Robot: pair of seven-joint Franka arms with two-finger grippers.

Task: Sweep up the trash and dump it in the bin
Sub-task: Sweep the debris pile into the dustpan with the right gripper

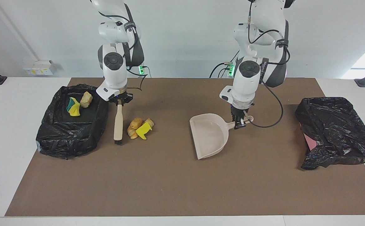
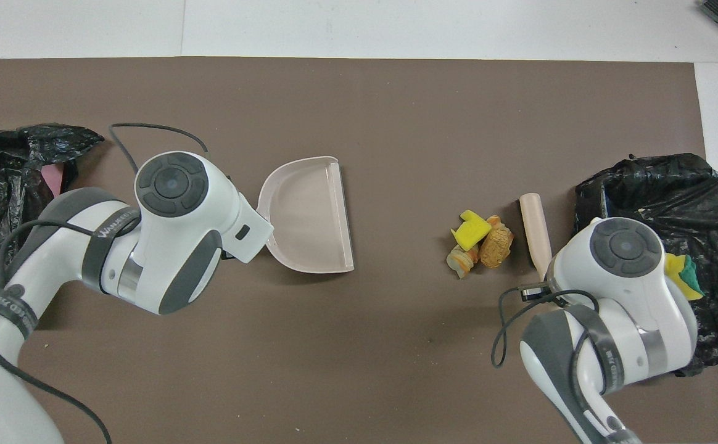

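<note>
The trash (image 1: 139, 128) (image 2: 479, 243), yellow sponge bits and tan bread-like lumps, lies in a small pile on the brown mat. My right gripper (image 1: 119, 102) is shut on the handle of the beige brush (image 1: 118, 124) (image 2: 535, 225). The brush is held out nearly level, black bristles down at the mat, between the pile and the bin (image 1: 97, 119) (image 2: 606, 203). My left gripper (image 1: 239, 123) is shut on the handle of the beige dustpan (image 1: 209, 135) (image 2: 309, 216), low over the mat's middle, its mouth facing the pile. A gap of bare mat separates pan and pile.
The black-bagged bin at the right arm's end of the table holds a yellow-green sponge piece (image 1: 73, 106) and a bread lump (image 1: 86, 99). A second black bag (image 1: 336, 131) (image 2: 1, 179) over something pink lies at the left arm's end.
</note>
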